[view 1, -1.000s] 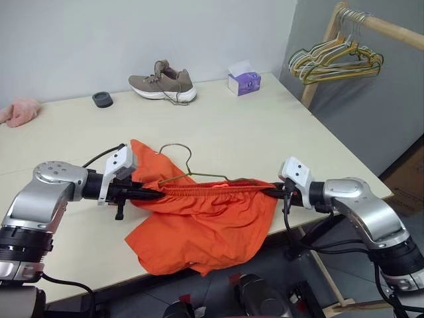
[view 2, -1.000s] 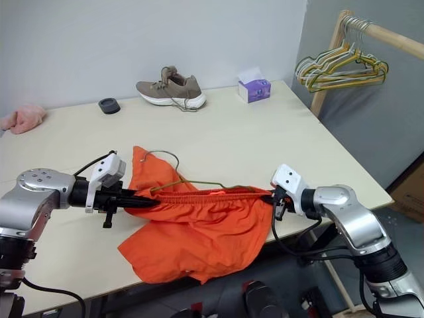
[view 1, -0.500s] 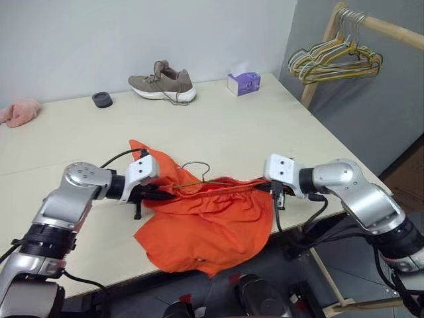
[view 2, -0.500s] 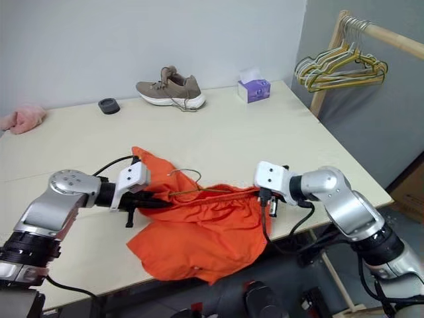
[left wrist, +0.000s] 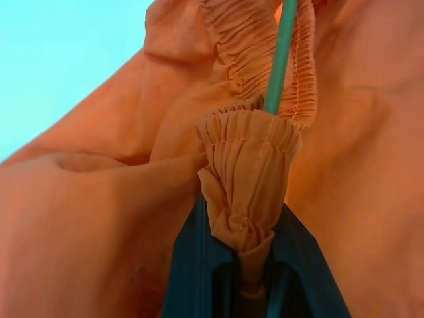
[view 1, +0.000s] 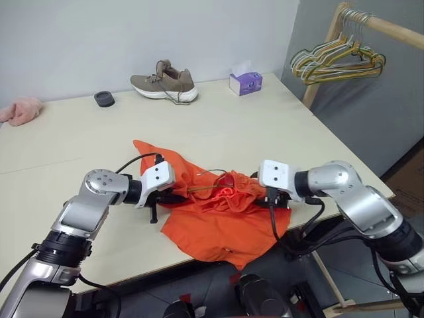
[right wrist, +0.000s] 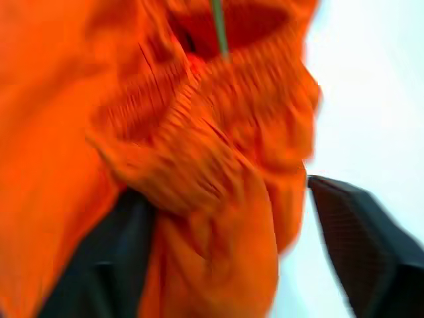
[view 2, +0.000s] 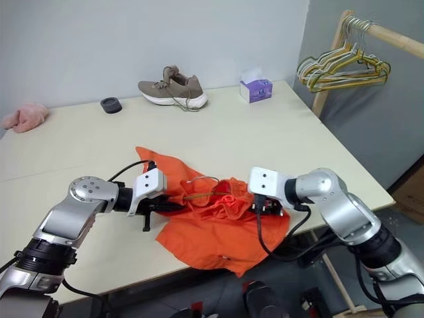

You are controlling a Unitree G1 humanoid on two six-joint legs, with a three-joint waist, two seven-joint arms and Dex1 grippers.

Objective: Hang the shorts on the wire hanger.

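A pale beige table [view 1: 278, 126] stands against a grey wall, and near its front edge lie the shorts [view 1: 222, 218] — bright orange, bunched into a loose heap, one flap drooping over the table's front edge. The wire hanger [view 1: 211, 187] is threaded into them; its curved hook pokes up from the folds near the middle of the heap, and a thin stretch of wire runs along the gathered waistband.

At the heap's left end the left gripper [left wrist: 246, 262] is clamped tight on a pleated bunch of waistband, with the wire emerging right above the pinch in the left wrist view. At the right end the right gripper [right wrist: 225, 255] stands with its two black fingers [right wrist: 361, 242] spread wide — orange cloth sags between them, lying against one finger and clear of the other, so there's no pinch on it.

Further back on the table sit a tan shoe [view 1: 163, 83], a small dark round object [view 1: 103, 99] and a purple tissue box [view 1: 245, 82]. A pink cloth [view 1: 20, 110] lies at the far left edge. Off to the right, bunched coloured hangers [view 1: 338, 63] dangle from a wooden rail [view 1: 384, 26].
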